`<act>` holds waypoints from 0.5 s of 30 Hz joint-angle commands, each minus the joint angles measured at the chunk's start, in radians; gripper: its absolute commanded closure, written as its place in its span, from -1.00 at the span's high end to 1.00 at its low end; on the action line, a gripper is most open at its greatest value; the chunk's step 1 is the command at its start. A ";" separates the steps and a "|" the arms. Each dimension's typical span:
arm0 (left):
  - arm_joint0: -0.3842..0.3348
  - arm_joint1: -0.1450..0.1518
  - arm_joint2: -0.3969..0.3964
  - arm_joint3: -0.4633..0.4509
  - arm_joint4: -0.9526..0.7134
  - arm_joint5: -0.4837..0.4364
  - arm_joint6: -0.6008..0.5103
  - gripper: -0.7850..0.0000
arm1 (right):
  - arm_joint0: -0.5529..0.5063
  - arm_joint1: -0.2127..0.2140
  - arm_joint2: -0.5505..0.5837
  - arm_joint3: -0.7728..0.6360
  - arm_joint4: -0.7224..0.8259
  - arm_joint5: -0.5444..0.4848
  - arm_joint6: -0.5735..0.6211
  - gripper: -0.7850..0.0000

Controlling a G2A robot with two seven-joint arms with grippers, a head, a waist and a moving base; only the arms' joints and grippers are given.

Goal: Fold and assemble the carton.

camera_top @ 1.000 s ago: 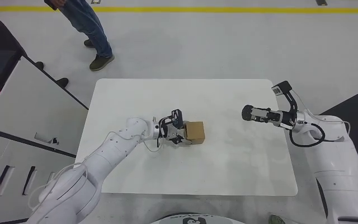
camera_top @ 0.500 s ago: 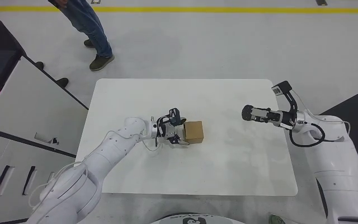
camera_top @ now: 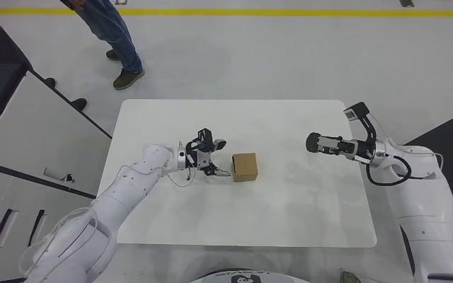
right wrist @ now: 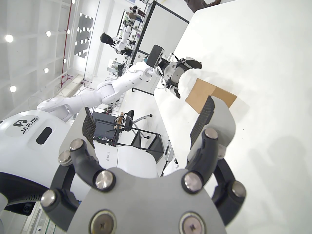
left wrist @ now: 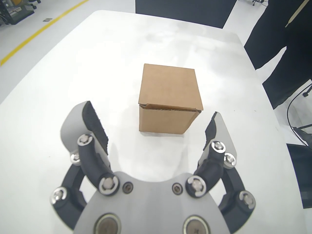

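Top view: the small closed brown cardboard carton stands near the middle of the white bench. The left gripper hovers just beside it, spread wide and empty. The right gripper hangs well apart, likewise spread wide.

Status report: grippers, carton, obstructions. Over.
Left gripper open, just short of the carton, not touching. Right gripper open, over the table, well apart. Carton closed, upright. Nothing between left gripper and carton.
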 commanded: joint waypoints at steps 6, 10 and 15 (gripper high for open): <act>0.086 0.090 -0.126 -0.179 -0.001 -0.037 0.057 1.00 | 0.000 0.000 0.000 0.000 0.000 0.000 0.000 1.00; 0.143 0.148 -0.183 -0.292 -0.015 -0.037 0.085 1.00 | 0.000 0.000 0.000 0.000 0.000 0.000 0.000 1.00; 0.221 0.231 -0.252 -0.432 -0.052 -0.037 0.100 1.00 | 0.000 0.000 0.000 0.000 0.000 0.000 0.000 1.00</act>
